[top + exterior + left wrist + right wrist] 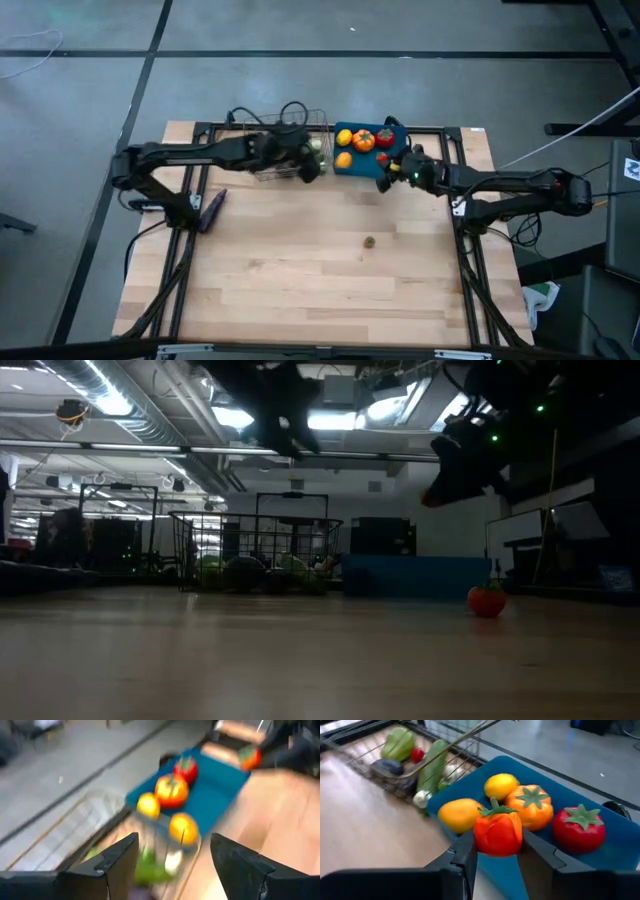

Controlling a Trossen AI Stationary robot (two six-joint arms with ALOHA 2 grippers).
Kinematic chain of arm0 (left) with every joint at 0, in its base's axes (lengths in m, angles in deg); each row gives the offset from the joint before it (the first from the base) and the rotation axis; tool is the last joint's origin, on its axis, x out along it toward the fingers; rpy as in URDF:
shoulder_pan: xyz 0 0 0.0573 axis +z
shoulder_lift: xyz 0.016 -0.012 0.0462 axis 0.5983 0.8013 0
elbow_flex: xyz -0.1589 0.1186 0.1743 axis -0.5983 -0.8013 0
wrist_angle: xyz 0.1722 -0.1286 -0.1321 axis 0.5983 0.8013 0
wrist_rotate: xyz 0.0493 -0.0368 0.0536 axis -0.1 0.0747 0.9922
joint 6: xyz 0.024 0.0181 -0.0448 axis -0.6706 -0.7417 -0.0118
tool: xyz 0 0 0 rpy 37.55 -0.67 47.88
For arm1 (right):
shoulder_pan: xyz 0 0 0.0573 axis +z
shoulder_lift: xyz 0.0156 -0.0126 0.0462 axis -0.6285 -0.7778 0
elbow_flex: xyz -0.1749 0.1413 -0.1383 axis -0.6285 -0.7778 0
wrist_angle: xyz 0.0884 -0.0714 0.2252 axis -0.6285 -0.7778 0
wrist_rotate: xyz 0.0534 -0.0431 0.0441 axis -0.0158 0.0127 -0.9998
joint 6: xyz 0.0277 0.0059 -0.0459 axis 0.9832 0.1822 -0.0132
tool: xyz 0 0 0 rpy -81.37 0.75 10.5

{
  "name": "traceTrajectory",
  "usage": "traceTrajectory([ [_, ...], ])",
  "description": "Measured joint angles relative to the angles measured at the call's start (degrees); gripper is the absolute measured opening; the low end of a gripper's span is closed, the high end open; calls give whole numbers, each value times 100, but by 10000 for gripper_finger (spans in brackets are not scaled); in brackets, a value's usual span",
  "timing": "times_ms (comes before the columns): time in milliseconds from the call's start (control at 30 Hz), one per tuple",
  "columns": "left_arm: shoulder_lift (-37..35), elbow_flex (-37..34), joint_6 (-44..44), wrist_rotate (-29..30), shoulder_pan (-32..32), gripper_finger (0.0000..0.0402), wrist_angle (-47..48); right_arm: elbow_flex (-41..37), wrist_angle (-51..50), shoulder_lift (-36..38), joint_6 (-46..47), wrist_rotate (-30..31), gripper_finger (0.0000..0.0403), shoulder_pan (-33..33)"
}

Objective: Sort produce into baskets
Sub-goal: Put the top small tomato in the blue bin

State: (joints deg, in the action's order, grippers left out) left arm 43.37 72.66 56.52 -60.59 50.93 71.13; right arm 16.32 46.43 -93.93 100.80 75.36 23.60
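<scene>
A: Tabletop (300,280) status first. We see the wire basket (290,145) and the blue bin (372,152) side by side at the far edge, touching or nearly so.

B: Confirmed. We find the right hand (496,851) closed on a red-orange tomato (498,831), held in the air just at the bin's near rim. In the low view that hand (440,488) hangs well above the wood.

A: Bin contents, as we read them from the right wrist view: a yellow lemon (501,785), an orange fruit (459,814), an orange tomato (532,806) and a red tomato (578,828), packed close together directly beyond the held piece.

B: And the left hand (172,865)?

A: We see its fingers spread apart and holding nothing, poised over the wire basket's bin-side end. Below it lie a green pepper (398,743), a cucumber (431,764), a dark eggplant (387,768), a small red berry (417,754) and white garlic (422,797).

B: Loose items: we note a purple eggplant (212,208) at the tabletop's left edge beside the left arm's base, and a small dark piece (369,241) alone mid-table. The low view shows a red tomato (486,600) resting on the wood before the bin.
</scene>
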Motion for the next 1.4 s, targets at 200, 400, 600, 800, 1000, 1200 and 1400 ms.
traceTrajectory([
  [200, -816, 0, 723, -186, 15, 244, 2247, 0, 27, -286, -1, -485, 120, -640],
  [400, -1263, 0, 1391, -699, 15, 244, 4439, -4, 102, -701, 0, -563, 120, -961],
  [600, -1275, -76, 2291, -959, 10, 244, 6094, -7, 454, -856, 17, -556, 120, -996],
  [800, -1262, -627, 2534, -1365, 10, 244, 6413, -7, 813, -854, 20, -555, 120, -994],
  [1000, -1257, -1424, 2536, -1559, 10, 244, 6171, -7, 793, -854, 20, -607, 120, -994],
  [1200, -1257, -2101, 2589, -1822, 10, 244, 5780, -7, 793, -854, 19, -675, 120, -994],
  [1400, -1253, -2538, 2712, -1833, 21, 243, 5305, -7, 798, -869, 19, -799, 158, -994],
])
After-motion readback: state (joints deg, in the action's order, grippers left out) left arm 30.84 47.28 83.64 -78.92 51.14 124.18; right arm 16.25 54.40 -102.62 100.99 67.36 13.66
